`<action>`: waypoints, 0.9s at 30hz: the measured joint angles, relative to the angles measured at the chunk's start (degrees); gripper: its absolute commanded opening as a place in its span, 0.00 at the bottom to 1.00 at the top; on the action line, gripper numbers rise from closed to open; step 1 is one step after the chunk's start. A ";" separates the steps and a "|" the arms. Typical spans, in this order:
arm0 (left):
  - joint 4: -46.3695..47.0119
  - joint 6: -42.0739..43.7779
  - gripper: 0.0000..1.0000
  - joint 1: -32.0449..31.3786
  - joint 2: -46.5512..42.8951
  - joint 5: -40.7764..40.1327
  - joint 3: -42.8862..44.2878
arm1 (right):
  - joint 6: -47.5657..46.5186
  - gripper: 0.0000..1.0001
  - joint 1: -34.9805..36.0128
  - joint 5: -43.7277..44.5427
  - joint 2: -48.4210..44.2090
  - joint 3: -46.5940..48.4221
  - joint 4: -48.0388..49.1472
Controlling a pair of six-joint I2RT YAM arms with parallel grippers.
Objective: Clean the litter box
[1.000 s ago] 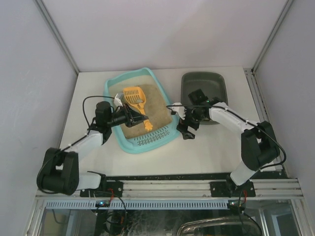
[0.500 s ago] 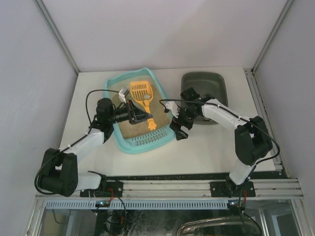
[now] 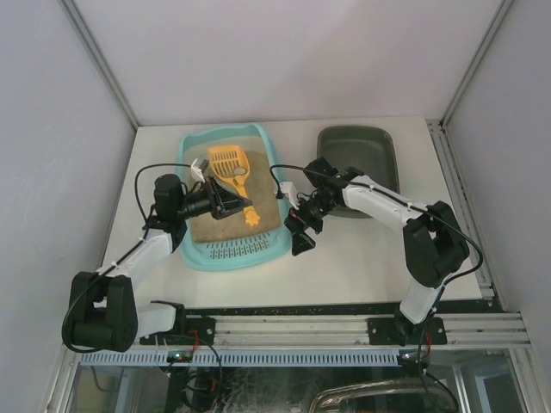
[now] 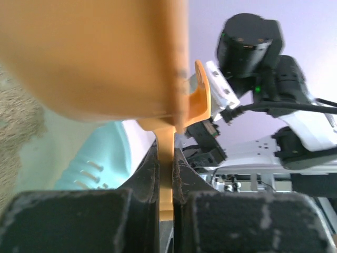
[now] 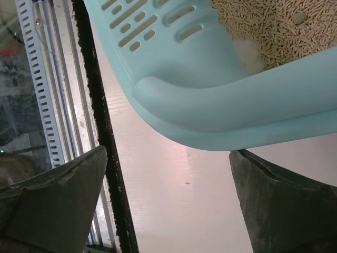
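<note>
The light-teal litter box (image 3: pixel 197 259) lies left of centre with tan litter (image 3: pixel 215 225) inside and its slotted grate at the near end. An orange scoop (image 3: pixel 228 162) hangs over the litter, its handle pointing toward the near right. My left gripper (image 3: pixel 238 205) is shut on that handle; in the left wrist view the fingers (image 4: pixel 184 174) pinch the handle under the scoop (image 4: pixel 105 58). My right gripper (image 3: pixel 301 231) is open just outside the box's near right corner (image 5: pixel 210 95), its fingers (image 5: pixel 52 200) wide apart with bare table between them.
A dark grey tray (image 3: pixel 357 163) stands at the back right, behind the right arm. The black strip and metal rail at the table's near edge (image 5: pixel 100 132) run close by the right gripper. White walls enclose the table on three sides.
The litter box has slid left and turned squarer to the table. My left gripper and the scoop moved left with it. My right gripper moved left along the box's right side.
</note>
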 measured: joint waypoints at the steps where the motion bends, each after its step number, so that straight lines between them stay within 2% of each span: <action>1: 6.25 -4.48 0.00 0.28 0.13 0.70 -1.79 | 0.22 1.00 0.00 -0.46 0.00 0.00 0.07; 4: 22.49 -16.26 0.00 0.15 2.51 3.02 -4.07 | 0.13 1.00 -0.11 -0.85 0.00 0.04 -0.02; 6: 26.53 -19.52 0.01 -0.59 4.09 3.41 -3.28 | -0.94 1.00 -1.07 -1.33 -0.02 0.68 -1.29; 7: 24.94 -19.12 0.00 -1.16 4.22 3.41 -2.29 | -1.55 1.00 -1.77 -1.62 -0.22 1.27 -2.19; 9: 13.73 -12.90 0.00 -3.19 4.20 2.29 2.93 | -3.26 1.00 -3.96 -3.54 -1.51 2.73 -4.42; 11: -1.84 -3.78 0.00 -6.27 5.31 -1.11 12.31 | -5.16 1.00 -8.20 -5.75 -4.59 3.37 -6.80; 13: -14.29 5.05 0.00 -9.92 8.33 -4.33 24.13 | -7.21 1.00 -15.10 -8.17 -9.73 3.30 -9.92; 16: -27.54 14.60 0.00 -14.36 14.45 -8.50 39.30 | -9.84 1.00 -27.32 -12.31 -18.88 0.94 -13.14; 20: -44.65 24.15 0.00 -20.26 28.70 -16.65 61.37 | -11.93 1.00 -39.30 -16.55 -28.24 -5.42 -17.49; 21: -49.79 26.32 0.00 -22.40 34.14 -19.23 69.09 | -12.81 1.00 -41.70 -18.01 -29.64 -7.34 -18.99; 25: -62.71 30.84 0.00 -28.33 50.71 -26.93 90.47 | -14.95 1.00 -50.23 -23.30 -30.18 -12.87 -22.62; 27: -65.77 31.91 0.00 -30.67 57.88 -30.47 97.44 | -15.93 1.00 -53.13 -24.79 -28.59 -13.22 -23.78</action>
